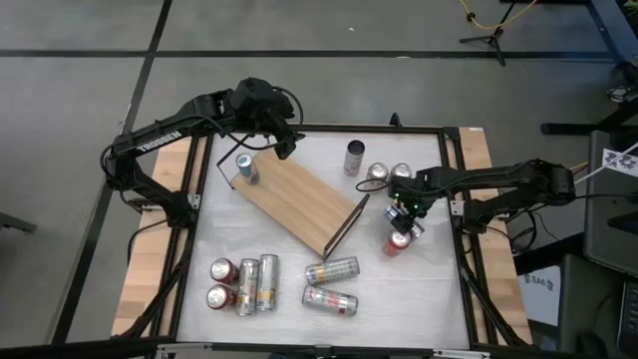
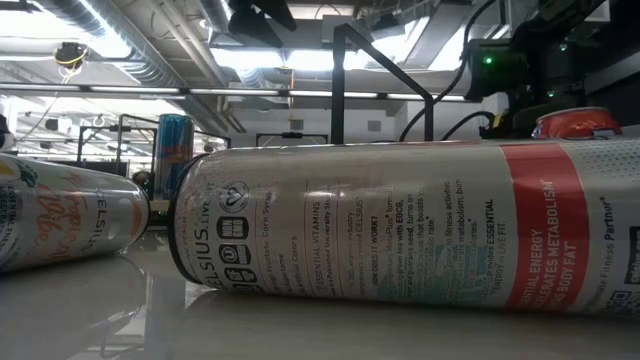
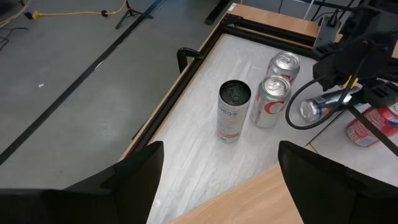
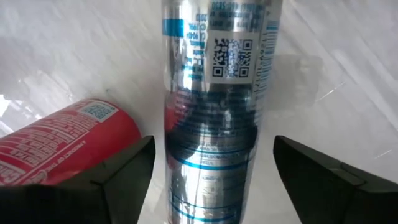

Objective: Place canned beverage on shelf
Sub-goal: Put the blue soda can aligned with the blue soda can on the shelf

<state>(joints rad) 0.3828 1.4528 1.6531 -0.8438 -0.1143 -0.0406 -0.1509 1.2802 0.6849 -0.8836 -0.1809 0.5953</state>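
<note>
Cans are mostly not yet on the shelf [image 1: 299, 202], which lies slanted in the middle of the desk [image 1: 429, 299]. One blue can [image 1: 245, 170] stands on its end toward the far left corner, under the released left hand [image 1: 282, 143]. The right hand [image 1: 404, 211], near the right edge, has its fingers apart on both sides of a silver can [image 4: 211, 118], not clenched. Beside it stands a red can [image 1: 398, 242]. About ten cans seem left to place.
</note>
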